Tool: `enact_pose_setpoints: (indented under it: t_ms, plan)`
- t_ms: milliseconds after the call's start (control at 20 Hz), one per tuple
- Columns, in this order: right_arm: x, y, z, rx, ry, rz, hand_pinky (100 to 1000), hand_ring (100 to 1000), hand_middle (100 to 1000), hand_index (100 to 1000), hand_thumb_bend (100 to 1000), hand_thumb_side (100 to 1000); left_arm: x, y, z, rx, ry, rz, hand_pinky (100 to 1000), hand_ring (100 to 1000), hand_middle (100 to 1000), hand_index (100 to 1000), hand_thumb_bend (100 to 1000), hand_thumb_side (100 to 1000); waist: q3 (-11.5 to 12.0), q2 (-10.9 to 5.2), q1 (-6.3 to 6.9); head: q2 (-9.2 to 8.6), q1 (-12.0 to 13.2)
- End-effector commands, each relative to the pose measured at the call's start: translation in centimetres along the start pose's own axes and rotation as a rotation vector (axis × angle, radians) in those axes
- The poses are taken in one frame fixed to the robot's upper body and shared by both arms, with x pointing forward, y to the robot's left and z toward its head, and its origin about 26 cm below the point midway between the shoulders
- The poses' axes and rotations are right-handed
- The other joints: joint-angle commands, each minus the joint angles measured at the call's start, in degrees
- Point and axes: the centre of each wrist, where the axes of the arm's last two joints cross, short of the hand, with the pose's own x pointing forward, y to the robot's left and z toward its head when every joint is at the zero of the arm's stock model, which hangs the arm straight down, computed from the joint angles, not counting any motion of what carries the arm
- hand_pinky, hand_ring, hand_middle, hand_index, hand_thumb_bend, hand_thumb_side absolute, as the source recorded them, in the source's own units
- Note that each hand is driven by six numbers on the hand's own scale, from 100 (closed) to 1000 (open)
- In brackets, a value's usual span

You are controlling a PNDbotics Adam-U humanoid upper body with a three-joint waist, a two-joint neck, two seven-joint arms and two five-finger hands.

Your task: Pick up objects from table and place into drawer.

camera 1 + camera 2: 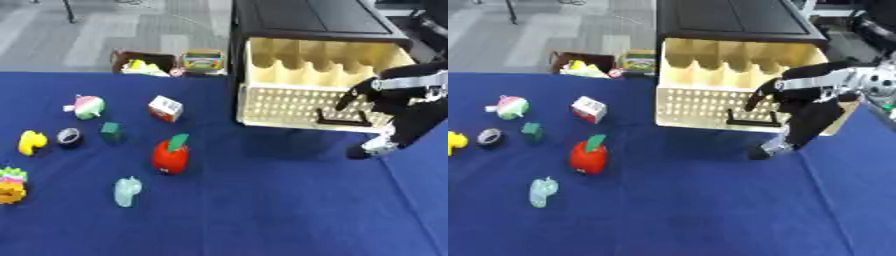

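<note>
While the right hand (pixel 802 107) hangs in front of the pulled-out drawer (pixel 710 95), fingers relaxed and pointing down, holding nothing, the drawer's dark handle (pixel 752 121) sits just to its left. Well off to that side on the blue table (pixel 693 210) stands the red apple toy (pixel 589 156), probably light, rigid and smooth; wrapping the round body looks safer than pinching the green leaf. No left hand shows.
</note>
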Motion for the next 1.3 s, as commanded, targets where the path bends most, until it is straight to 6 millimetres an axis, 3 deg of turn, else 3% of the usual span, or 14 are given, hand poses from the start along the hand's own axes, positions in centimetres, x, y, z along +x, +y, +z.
enact_pose_setpoints:
  t_ms: [50,350,1000,1200,1250,1300]
  plan:
    - [-0.1,-1.0,1.5,0.012,0.049,-0.029,100,100,100,960,549,476,0.8,0.3,-0.7,0.007,-0.039,-0.003,440,483,510,722,100,724,0.0,-1.22,0.14,-0.64,0.0]
    - [0.3,-1.4,3.3,-0.026,0.016,-0.020,100,100,100,950,573,489,0.8,0.3,-0.8,0.009,-0.042,-0.004,441,484,511,722,100,724,-0.1,-1.23,0.15,-0.72,0.3]
    - [2.2,-2.8,9.6,-0.238,-0.048,0.097,100,100,100,933,621,566,0.7,0.6,-0.8,0.020,-0.042,-0.015,441,484,511,722,100,722,-1.0,-1.65,0.44,-0.41,1.9]
    - [2.5,-4.1,11.8,-0.390,-0.053,0.134,100,100,100,878,535,710,0.7,0.8,-0.9,0.024,-0.047,-0.031,441,484,512,725,100,714,-1.5,-1.99,0.71,0.12,3.2]
    - [2.5,-4.5,12.5,-0.444,-0.046,0.135,100,100,100,859,394,849,0.7,0.9,-0.9,0.023,-0.048,-0.038,441,484,512,725,100,714,-1.6,-2.05,0.78,0.31,3.6]
    - [2.6,-4.9,13.2,-0.500,-0.039,0.131,100,100,100,835,491,784,0.7,1.0,-0.9,0.019,-0.052,-0.050,440,484,515,734,100,713,-1.8,-2.15,0.92,0.55,4.2]
